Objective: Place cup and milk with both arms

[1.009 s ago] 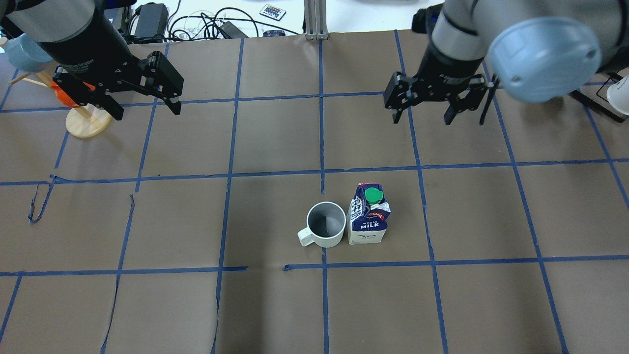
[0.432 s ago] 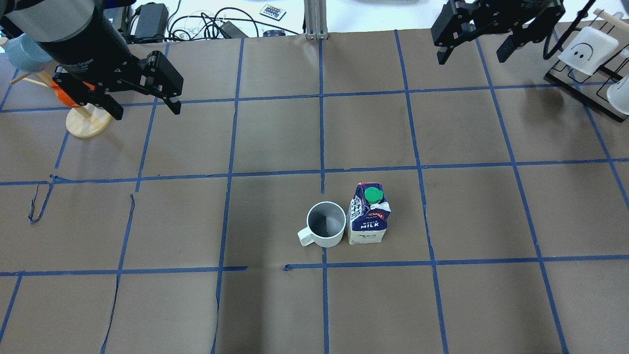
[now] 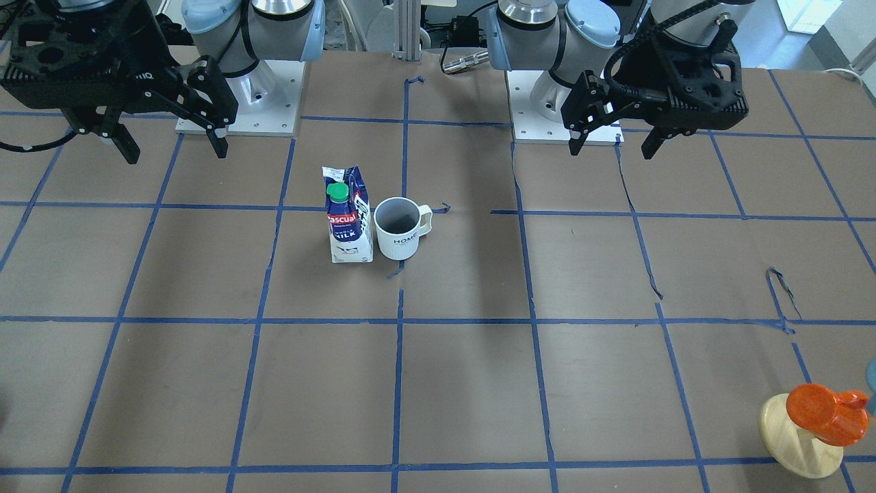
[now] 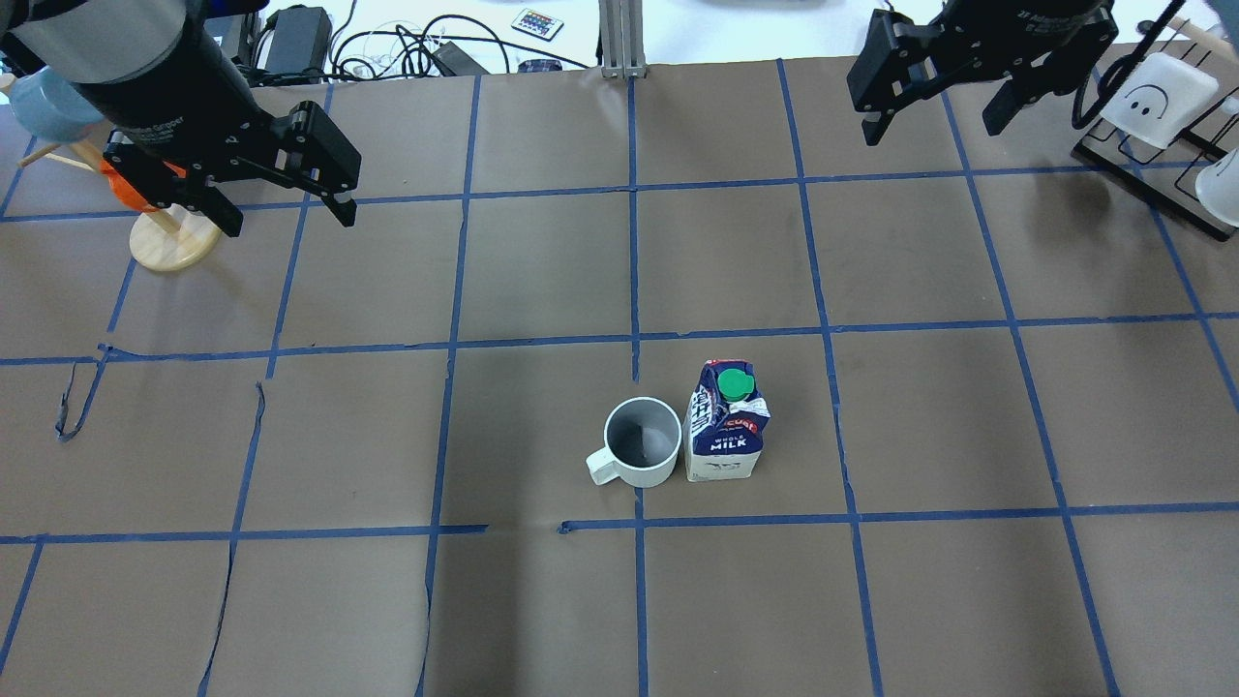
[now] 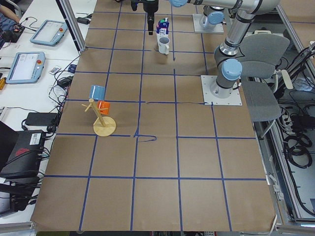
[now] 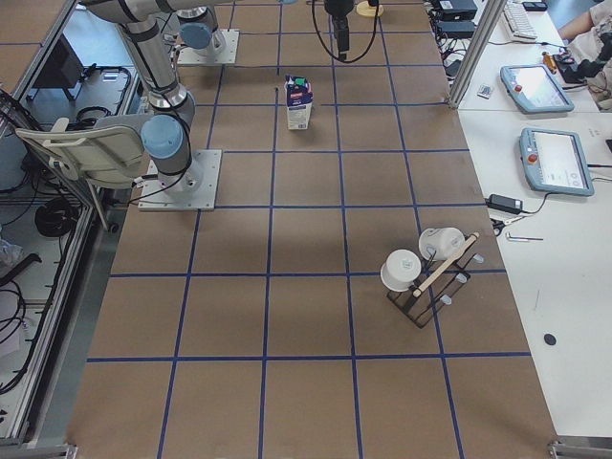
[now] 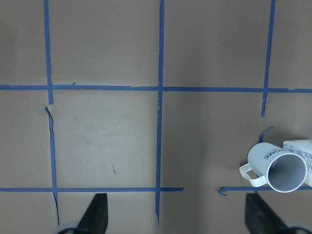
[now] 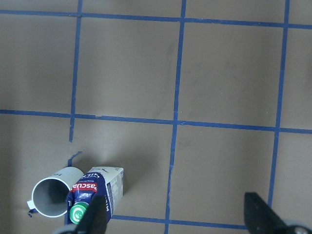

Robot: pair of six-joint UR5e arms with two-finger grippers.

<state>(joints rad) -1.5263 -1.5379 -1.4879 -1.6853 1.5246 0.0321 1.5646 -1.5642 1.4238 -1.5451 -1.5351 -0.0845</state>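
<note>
The white cup point(image 4: 641, 443) stands upright mid-table, handle toward the left arm's side, touching or nearly touching the blue-and-white milk point(image 4: 724, 436) with its green cap. Both also show in the front view, cup point(image 3: 398, 229) and milk point(image 3: 348, 226). My left gripper point(image 4: 290, 221) is open and empty, high over the far left. My right gripper point(image 4: 934, 131) is open and empty, high over the far right. The left wrist view shows the cup point(image 7: 280, 168) at lower right. The right wrist view shows the milk point(image 8: 92, 192) at lower left.
A wooden stand point(image 4: 174, 242) with an orange and a blue cup stands under the left arm. A black rack point(image 4: 1152, 116) with white cups stands at the far right. Cables point(image 4: 387, 44) and a metal post point(image 4: 619, 39) lie beyond the far edge.
My right gripper has pulled away from the middle toward the table's far right edge, still open. The left arm, the cup and the milk have not moved.
</note>
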